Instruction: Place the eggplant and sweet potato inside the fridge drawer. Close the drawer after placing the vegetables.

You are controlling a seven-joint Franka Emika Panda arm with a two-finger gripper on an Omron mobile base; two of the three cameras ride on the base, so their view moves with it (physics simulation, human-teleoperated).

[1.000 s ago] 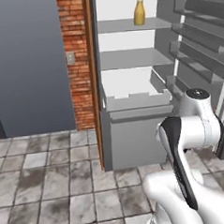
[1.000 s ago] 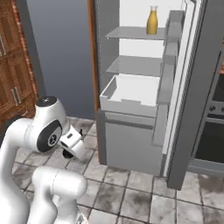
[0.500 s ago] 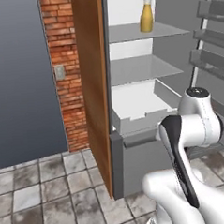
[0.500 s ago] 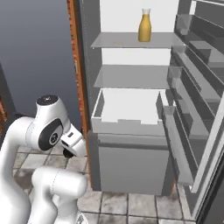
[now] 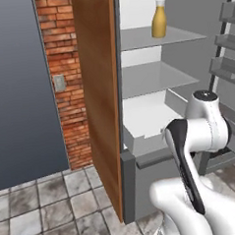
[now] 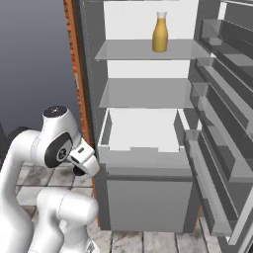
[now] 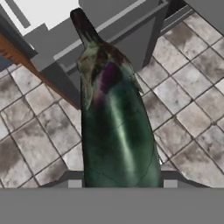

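So going left to right in the base views: a plain dark grey wall [image 5: 19, 96], then a red brick column [image 5: 65, 78] with a small grey switch plate [image 5: 60, 83] on it, then a tall brown wooden side panel [image 5: 101, 100] right up against the open white fridge [image 6: 148, 15]. Inside the fridge a yellow-orange bottle with a pale neck [image 6: 159, 32] stands upright on the top flat grey shelf [image 6: 148, 49], with a second grey shelf [image 6: 148, 94] under it. Below those, the wide shallow white fridge drawer with the pale grey front [image 6: 143, 155] is pulled out, and I can't tell if anything's lying in it. Further right, the open fridge door's grey racks [image 6: 217, 99] run down the inside of the door. The white arm [image 6: 57, 143] is folded up in front of the fridge, off to the drawer's left in the right base view. In the hand view, the hand [image 7: 120, 183] is clamped on the dark purple-black eggplant with a greenish sheen [image 7: 116, 127], stubby stem tip pointing away from the camera toward the fridge's lower front, hanging over the mottled grey tiled floor [image 7: 192, 87]. The fingertips themselves just show on either side of the eggplant's base.
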